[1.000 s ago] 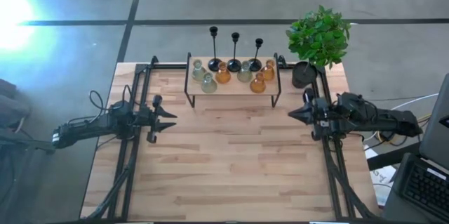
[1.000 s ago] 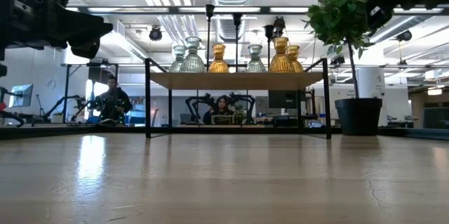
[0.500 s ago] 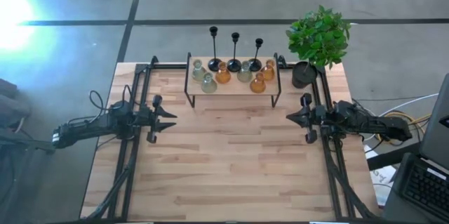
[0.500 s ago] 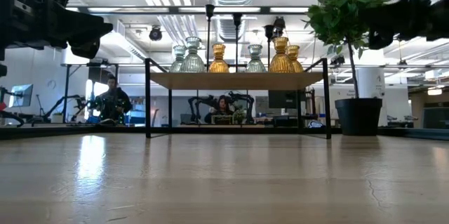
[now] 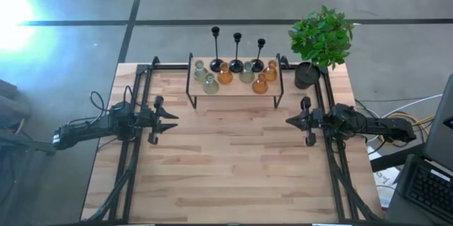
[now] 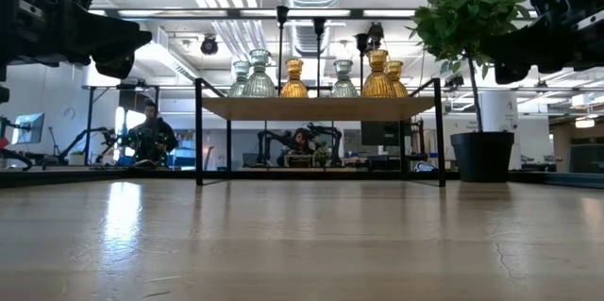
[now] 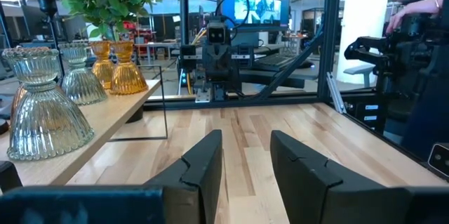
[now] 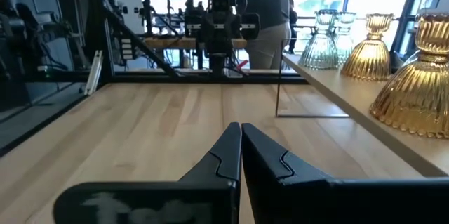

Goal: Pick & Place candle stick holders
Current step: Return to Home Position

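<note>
Three slim black candlesticks (image 5: pixel 236 51) stand on their domed bases along the far edge of a wooden shelf (image 5: pixel 233 90) at the table's far middle. In front of them on the shelf stand several bulbous glass holders, pale green (image 5: pixel 210 83) and amber (image 5: pixel 260 83); they also show in the low view (image 6: pixel 294 79). My left gripper (image 5: pixel 174 121) hovers open and empty over the table's left side. My right gripper (image 5: pixel 289 120) hovers shut and empty over the right side. Both point toward the table's middle, on the near side of the shelf.
A black pot (image 5: pixel 306 76) with a leafy green plant (image 5: pixel 322 36) stands at the far right corner, beside the shelf. The shelf rests on thin black metal legs (image 6: pixel 199 131). Bare wooden tabletop (image 5: pixel 226 162) lies between the arms. People show in the room behind (image 6: pixel 151 136).
My right gripper has gone down and a little toward the table's near edge, its arm settling lower over the right side. My left arm has kept still. The holders on the shelf have not moved.
</note>
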Robot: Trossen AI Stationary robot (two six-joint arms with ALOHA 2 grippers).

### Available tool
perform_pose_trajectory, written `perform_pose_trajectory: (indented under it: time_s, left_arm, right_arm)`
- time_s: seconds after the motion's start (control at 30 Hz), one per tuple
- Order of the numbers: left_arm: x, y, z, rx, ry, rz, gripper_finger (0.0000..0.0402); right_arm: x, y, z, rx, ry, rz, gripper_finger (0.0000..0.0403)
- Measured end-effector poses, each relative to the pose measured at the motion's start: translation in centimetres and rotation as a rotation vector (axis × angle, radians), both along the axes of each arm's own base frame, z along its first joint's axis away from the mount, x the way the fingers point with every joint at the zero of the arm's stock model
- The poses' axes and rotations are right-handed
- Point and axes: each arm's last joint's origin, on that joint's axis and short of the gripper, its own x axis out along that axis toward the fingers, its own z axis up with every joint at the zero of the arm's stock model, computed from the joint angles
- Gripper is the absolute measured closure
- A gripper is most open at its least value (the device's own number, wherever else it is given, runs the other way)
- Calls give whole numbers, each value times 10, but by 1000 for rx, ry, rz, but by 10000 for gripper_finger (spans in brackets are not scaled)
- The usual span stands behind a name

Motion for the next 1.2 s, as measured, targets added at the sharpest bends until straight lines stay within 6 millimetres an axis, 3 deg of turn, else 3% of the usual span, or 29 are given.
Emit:
perform_pose_trajectory:
  time_s: [1.2]
  left_arm:
    - [0,0,0,0,0,0,275]
  right_arm:
    - [1,0,-1,1,18,1,394]
